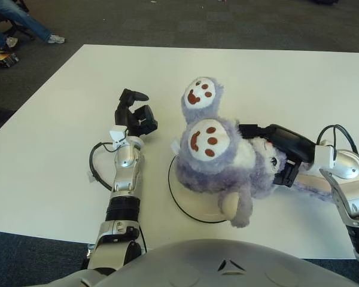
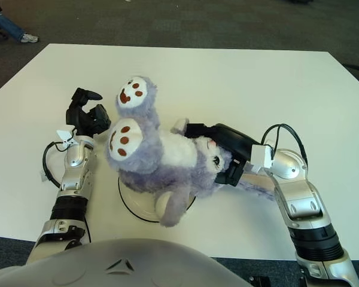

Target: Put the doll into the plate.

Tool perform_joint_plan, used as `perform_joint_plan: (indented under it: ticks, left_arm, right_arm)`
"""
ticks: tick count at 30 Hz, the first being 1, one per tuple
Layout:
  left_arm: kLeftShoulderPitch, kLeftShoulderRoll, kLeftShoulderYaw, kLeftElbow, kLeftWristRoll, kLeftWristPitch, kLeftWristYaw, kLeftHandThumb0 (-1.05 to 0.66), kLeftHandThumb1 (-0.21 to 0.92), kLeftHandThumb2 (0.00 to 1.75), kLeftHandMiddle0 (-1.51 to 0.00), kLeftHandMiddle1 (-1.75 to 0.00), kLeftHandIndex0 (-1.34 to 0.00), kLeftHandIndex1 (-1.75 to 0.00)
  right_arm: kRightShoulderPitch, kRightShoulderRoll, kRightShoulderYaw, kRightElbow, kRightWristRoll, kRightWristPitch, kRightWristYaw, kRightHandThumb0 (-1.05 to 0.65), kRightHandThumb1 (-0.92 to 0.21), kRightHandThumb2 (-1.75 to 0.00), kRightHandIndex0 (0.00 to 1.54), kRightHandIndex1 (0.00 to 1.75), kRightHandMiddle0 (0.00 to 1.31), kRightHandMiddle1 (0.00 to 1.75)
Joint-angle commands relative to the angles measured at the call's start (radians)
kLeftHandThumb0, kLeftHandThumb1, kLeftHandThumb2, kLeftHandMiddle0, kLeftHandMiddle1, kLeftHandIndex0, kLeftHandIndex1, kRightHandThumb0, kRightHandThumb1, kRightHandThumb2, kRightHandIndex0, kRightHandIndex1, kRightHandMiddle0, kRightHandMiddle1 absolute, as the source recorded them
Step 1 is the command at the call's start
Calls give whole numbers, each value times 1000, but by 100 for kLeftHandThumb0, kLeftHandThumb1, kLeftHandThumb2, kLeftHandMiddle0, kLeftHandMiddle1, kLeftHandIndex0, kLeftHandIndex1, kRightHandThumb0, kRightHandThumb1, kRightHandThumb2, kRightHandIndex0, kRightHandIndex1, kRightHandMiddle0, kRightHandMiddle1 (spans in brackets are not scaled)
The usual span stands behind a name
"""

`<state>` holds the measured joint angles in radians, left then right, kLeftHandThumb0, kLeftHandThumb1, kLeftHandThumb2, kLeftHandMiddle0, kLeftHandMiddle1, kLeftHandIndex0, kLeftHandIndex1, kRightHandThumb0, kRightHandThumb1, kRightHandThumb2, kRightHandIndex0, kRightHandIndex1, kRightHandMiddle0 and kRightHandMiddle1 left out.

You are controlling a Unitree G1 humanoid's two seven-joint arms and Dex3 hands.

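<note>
A fluffy purple doll with white, brown-spotted foot soles lies on its back across a white plate with a thin dark rim, its feet pointing up and left. Most of the plate is hidden under it. My right hand reaches in from the right, and its black fingers are closed around the doll's head and upper body. My left hand shows just left of the doll, clear of it, with its fingers relaxed and holding nothing.
The white table ends at dark carpet on all sides. A seated person's legs show at the far left corner. My own torso fills the bottom edge.
</note>
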<state>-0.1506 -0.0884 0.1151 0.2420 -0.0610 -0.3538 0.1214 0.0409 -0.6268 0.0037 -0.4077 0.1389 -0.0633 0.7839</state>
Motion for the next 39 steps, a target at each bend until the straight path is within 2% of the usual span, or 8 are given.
perform_joint_plan:
  ticks: [1,16,20,23,26,35,38,39]
  left_arm:
    - [74,-30,-8,76,6,-17,8,-44,44,117,-127,-175,-52,-175]
    - [72,-46,-14,80,15,-35,26,-44,45,115,-128,-175,-51,-175]
    - [74,-46,-17,77,17,-32,30,-44,45,115,-128,-175,-51,-175]
    - [76,-47,-20,71,17,-29,30,-44,44,116,-128,-175,-51,-175]
    - [78,-48,-22,67,16,-30,29,-44,44,116,-128,-175,-51,-175]
    - [79,-47,-23,67,12,-34,26,-44,44,117,-128,-175,-52,-175]
    - [80,-48,-24,67,18,-40,31,-44,43,117,-129,-175,-52,-175]
    - [81,-48,-25,66,20,-40,33,-44,43,117,-129,-175,-52,-175]
  right_arm:
    - [-14,-13,10,-11,2,-7,11,53,-15,-151,74,175,93,175]
    - [-31,-22,25,-32,0,40,8,53,-15,-151,74,175,89,175]
    - [-35,-16,29,-43,-7,63,-4,53,-15,-151,74,175,82,175]
    - [-37,-12,29,-52,-12,83,-13,17,-3,-159,82,175,78,160]
    - [-42,-10,33,-56,-29,103,-28,5,0,-159,84,175,78,151]
    - [-43,-11,40,-56,-84,95,-64,-1,-3,-154,82,175,75,145]
    - [-43,1,40,-48,-103,73,-84,-2,-6,-151,80,175,72,145]
    - [-43,6,40,-45,-107,63,-91,-1,-9,-150,76,175,70,151]
